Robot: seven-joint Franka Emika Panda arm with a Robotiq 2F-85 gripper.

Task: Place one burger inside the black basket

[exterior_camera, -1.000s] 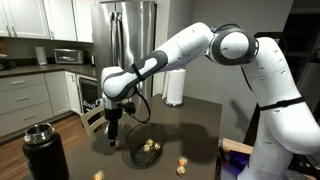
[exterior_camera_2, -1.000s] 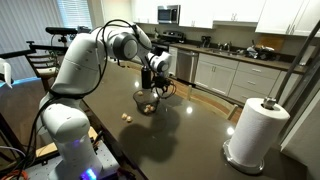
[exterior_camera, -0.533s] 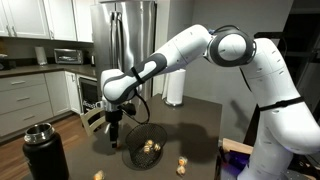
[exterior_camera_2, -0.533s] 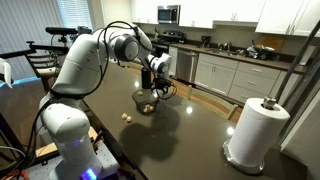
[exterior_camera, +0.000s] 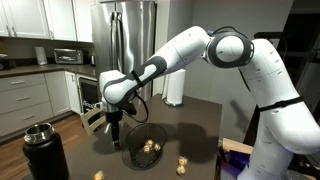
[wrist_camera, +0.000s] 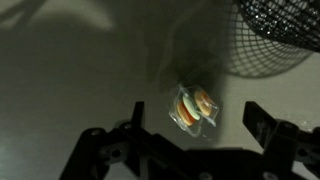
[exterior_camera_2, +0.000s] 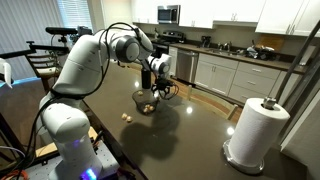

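In the wrist view a small tan burger [wrist_camera: 193,107] in a clear wrapper lies on the dark table. It sits between the open fingers of my gripper [wrist_camera: 197,125], untouched. The black wire-mesh basket [wrist_camera: 280,30] is at the top right, apart from it. In both exterior views my gripper [exterior_camera: 113,135] [exterior_camera_2: 157,92] hangs just above the table beside the basket [exterior_camera: 130,152] [exterior_camera_2: 139,100]. The basket holds a few burgers [exterior_camera: 152,147]. Other burgers lie loose on the table [exterior_camera: 183,161] [exterior_camera_2: 127,116].
A black flask [exterior_camera: 45,150] with a silver band stands at a table corner. A paper towel roll [exterior_camera_2: 250,130] stands at the far end. Kitchen cabinets and a steel fridge [exterior_camera: 128,40] are behind. The table edge is close to the flask.
The arm has shifted very slightly beside the basket. The gripper stays open and the burgers have not moved.
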